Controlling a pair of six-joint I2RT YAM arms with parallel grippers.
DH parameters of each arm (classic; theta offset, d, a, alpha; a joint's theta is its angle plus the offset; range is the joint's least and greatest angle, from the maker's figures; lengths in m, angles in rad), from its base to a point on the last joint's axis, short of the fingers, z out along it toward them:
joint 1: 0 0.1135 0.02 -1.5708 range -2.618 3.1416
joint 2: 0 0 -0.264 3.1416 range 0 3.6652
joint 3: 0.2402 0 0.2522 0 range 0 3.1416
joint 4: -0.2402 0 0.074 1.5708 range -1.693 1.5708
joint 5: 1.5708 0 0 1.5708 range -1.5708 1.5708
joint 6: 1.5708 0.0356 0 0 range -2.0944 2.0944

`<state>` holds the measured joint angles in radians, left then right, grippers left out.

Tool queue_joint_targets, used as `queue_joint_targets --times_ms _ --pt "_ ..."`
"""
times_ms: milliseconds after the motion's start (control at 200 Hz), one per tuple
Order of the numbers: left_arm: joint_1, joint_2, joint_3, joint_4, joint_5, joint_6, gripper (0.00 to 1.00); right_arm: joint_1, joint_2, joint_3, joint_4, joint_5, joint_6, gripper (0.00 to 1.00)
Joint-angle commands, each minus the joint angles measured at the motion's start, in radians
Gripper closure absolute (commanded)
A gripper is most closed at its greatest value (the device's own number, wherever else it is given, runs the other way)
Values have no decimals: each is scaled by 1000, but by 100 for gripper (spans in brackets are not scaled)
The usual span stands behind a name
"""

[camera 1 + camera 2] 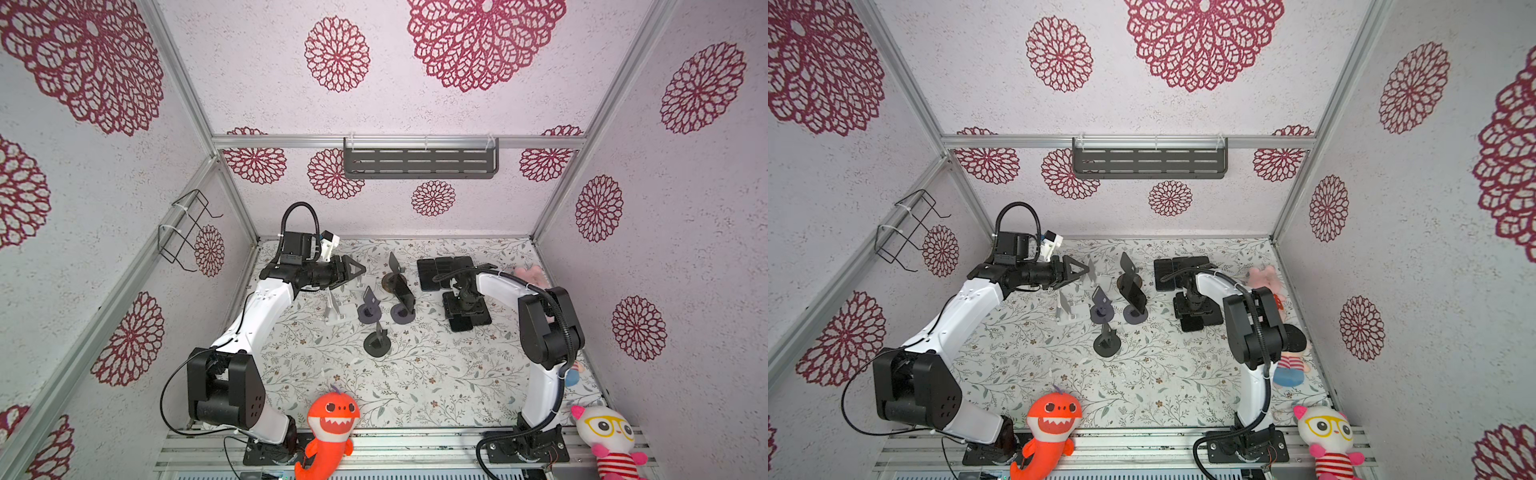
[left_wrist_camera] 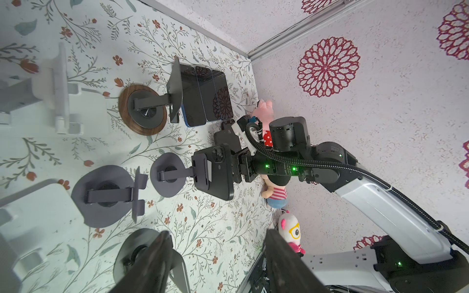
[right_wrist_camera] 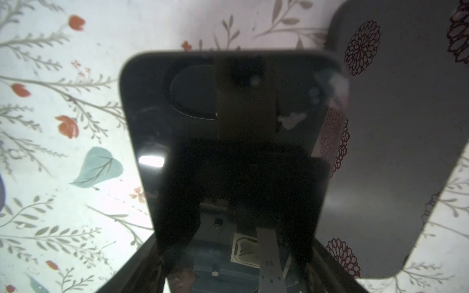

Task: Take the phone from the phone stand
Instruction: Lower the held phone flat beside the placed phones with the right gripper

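Right wrist view shows the right hand (image 3: 236, 239) straddling a flat phone (image 3: 228, 121) on the desk (image 3: 50, 177); it grips the phone. The left hand (image 2: 218, 232) hangs released. A propped phone (image 1: 405, 293) sits on its stand (image 1: 402, 316), probably the next to lift.

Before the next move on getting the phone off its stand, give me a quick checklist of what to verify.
1. Phone seated on the grey stand: ok, it leans there with nothing gripping it.
2. Left gripper open and empty: ok.
3. Right gripper free of the flat phone beneath it: not ok, it grips the phone.
4. Right gripper clear of the grey stand: ok, it hangs to one side.
5. Free path from left gripper to phone: not ok, the wood-based stand sits about between them.
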<state>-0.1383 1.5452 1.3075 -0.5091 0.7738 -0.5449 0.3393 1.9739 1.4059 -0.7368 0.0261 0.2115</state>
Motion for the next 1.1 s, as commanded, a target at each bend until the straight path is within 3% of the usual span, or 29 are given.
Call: queue_joint_targets --times_ms 0,100,165,375,485,791,901,1096 --pt "8 -6 -11 20 -1 19 38 1 -8 36 -3 23 26 100" --pt "9 -3 -11 18 -1 18 38 1 6 39 2 16 32 100" --pt "9 -5 -11 17 -4 20 38 1 15 43 4 10 30 93" --pt "9 -2 -10 15 -1 20 38 1 32 48 13 9 33 57" --pt "10 -4 -10 14 -1 23 38 1 37 51 14 18 35 46" --pt "11 -7 -8 13 0 21 38 3 39 55 7 35 37 35" --pt "12 -6 -8 14 -1 23 38 3 40 56 5 46 42 27" --pt "12 -8 -8 12 1 22 38 3 42 58 8 40 43 24"
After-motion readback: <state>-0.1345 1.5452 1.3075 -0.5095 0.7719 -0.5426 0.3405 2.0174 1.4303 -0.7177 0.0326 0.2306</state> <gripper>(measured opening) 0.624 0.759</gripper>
